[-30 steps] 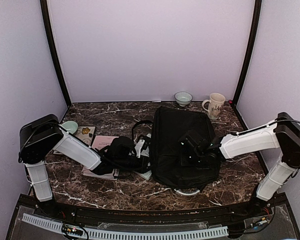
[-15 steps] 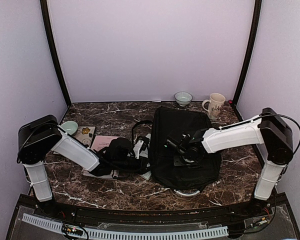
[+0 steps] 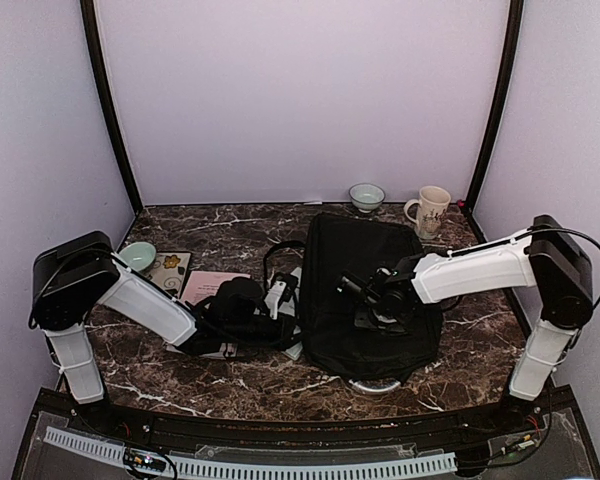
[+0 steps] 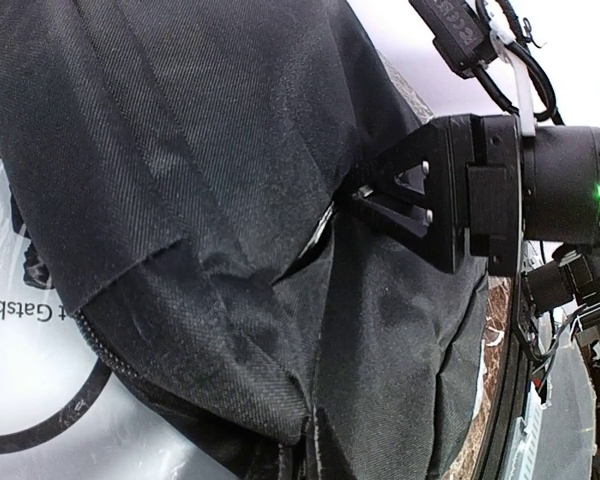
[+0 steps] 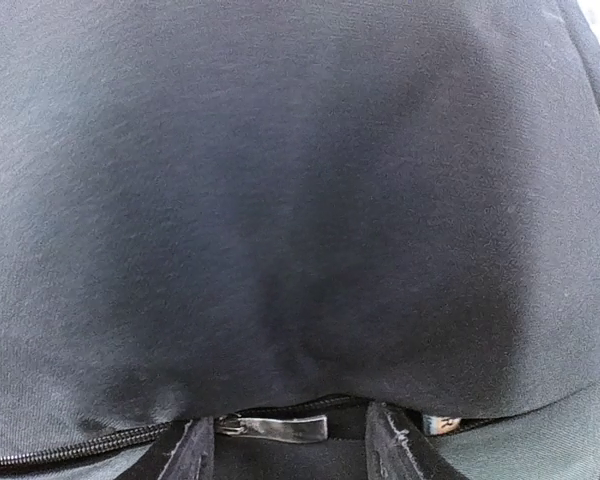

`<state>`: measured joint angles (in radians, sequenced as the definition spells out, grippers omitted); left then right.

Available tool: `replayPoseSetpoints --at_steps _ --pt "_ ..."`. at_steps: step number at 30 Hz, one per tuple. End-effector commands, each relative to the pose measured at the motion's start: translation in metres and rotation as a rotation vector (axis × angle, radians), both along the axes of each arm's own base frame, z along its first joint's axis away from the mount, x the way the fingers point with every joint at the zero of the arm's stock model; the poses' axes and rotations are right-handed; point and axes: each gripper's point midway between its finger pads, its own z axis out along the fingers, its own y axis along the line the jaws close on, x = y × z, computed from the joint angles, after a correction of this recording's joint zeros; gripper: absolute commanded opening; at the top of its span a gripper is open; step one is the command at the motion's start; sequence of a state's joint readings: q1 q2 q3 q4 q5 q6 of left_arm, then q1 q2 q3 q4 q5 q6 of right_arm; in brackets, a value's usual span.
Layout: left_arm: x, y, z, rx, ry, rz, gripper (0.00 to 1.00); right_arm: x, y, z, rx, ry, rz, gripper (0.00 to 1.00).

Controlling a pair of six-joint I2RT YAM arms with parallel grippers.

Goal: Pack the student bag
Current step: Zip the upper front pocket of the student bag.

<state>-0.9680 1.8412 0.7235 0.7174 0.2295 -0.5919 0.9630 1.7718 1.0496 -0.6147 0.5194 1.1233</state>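
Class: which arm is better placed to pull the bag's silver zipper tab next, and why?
Right. The right end effector, open, frames the silver metal zipper tab of the large black soft fabric student bag between its fingers; the left end effector is shut, pinching that bag's fabric.

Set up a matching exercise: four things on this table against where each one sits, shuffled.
Things:
1 student bag
2 mug
3 green bowl
4 pink book

Places:
a far right corner
b partly hidden by the left arm
c middle of the table
d left edge

Pairs: 1-c, 2-a, 3-d, 4-b
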Motion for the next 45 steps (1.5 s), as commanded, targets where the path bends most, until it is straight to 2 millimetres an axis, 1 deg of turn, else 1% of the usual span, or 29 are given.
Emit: replayPoseSetpoints --at_steps 1,7,11,14,16,18,24,27,31,33,34,36,39,40,42,45 --pt "-0.027 0.022 -0.021 0.089 0.083 -0.049 0.00 -0.034 -0.138 -0.006 -0.499 0.164 -0.130 0.52" --pt "-0.027 0.026 -0.020 0.095 0.074 -0.038 0.00 -0.039 -0.151 0.003 -0.551 0.182 -0.139 0.52" --pt "-0.027 0.027 -0.017 0.092 0.068 -0.036 0.00 -0.046 -0.154 -0.001 -0.545 0.206 -0.137 0.52" --pt "-0.027 0.029 -0.016 0.096 0.062 -0.030 0.00 -0.056 -0.169 -0.003 -0.602 0.232 -0.149 0.52" --pt "-0.025 0.032 -0.016 0.107 0.057 -0.015 0.00 -0.061 -0.177 0.000 -0.637 0.242 -0.162 0.53" --pt "-0.023 0.034 -0.017 0.117 0.054 0.000 0.00 -0.061 -0.178 0.003 -0.629 0.238 -0.165 0.53" --pt "-0.018 0.045 -0.020 0.142 0.056 0.053 0.00 -0.059 -0.180 0.030 -0.631 0.194 -0.211 0.52" --pt "-0.014 0.054 -0.019 0.127 0.068 0.080 0.00 -0.061 -0.182 0.037 -0.627 0.186 -0.223 0.52" --pt "-0.008 0.065 -0.019 0.110 0.082 0.108 0.00 -0.062 -0.185 0.045 -0.607 0.162 -0.246 0.42" --pt "-0.009 0.065 -0.019 0.098 0.090 0.100 0.00 -0.062 -0.185 0.050 -0.590 0.146 -0.256 0.41" --pt "-0.010 0.062 -0.019 0.089 0.095 0.091 0.00 -0.060 -0.181 0.052 -0.571 0.137 -0.248 0.40" --pt "-0.012 0.055 -0.018 0.072 0.108 0.057 0.00 -0.053 -0.166 0.051 -0.514 0.121 -0.200 0.40" --pt "-0.017 0.044 -0.020 0.064 0.118 0.008 0.00 -0.038 -0.124 0.061 -0.345 0.046 -0.098 0.41" --pt "-0.019 0.040 -0.019 0.063 0.112 -0.006 0.00 -0.032 -0.107 0.067 -0.286 0.011 -0.065 0.41" --pt "-0.024 0.033 -0.016 0.076 0.091 -0.024 0.00 -0.026 -0.082 0.083 -0.204 -0.039 -0.008 0.41" --pt "-0.028 0.026 -0.010 0.091 0.060 -0.040 0.00 -0.023 -0.060 0.111 -0.136 -0.112 0.031 0.41"
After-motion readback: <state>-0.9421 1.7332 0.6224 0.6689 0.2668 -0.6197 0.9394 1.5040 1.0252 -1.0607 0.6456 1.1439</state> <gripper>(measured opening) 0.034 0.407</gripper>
